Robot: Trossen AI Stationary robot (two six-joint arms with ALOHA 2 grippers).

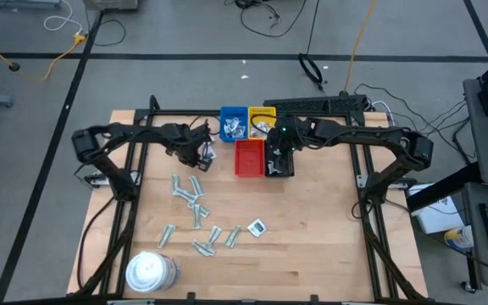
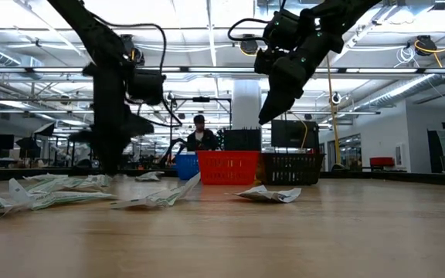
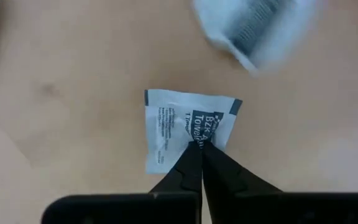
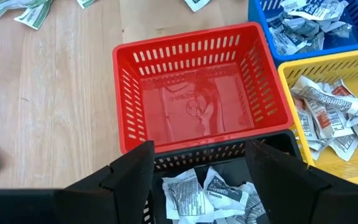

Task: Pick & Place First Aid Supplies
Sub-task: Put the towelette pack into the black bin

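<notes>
A white square packet with blue marks (image 3: 178, 122) lies on the wooden table (image 3: 73, 93), and my left gripper (image 3: 199, 147) is shut on it, left of the red tray (image 1: 249, 158). More first aid supplies, pale strips (image 1: 190, 191) and a white square (image 1: 257, 226), lie scattered on the table's near left half. My right gripper (image 4: 201, 177) hangs open over the black tray (image 4: 197, 163), which holds several packets (image 4: 213, 193). The red tray (image 4: 197, 106) holds nothing. My left gripper pinches the packet between its two fingertips, about the middle of its printed face (image 3: 199, 133). The fingers point straight down from above. The packet looks slightly puckered at the fingertips and seems to lie on the table; whether it is lifted I cannot tell.
The blue tray (image 1: 233, 124) and the yellow tray (image 1: 262, 121), both with packets, stand behind the red one at the far middle. A big round white tub (image 1: 149, 271) stands at the near left corner. Another blurred packet (image 3: 253, 28) lies close to the left gripper.
</notes>
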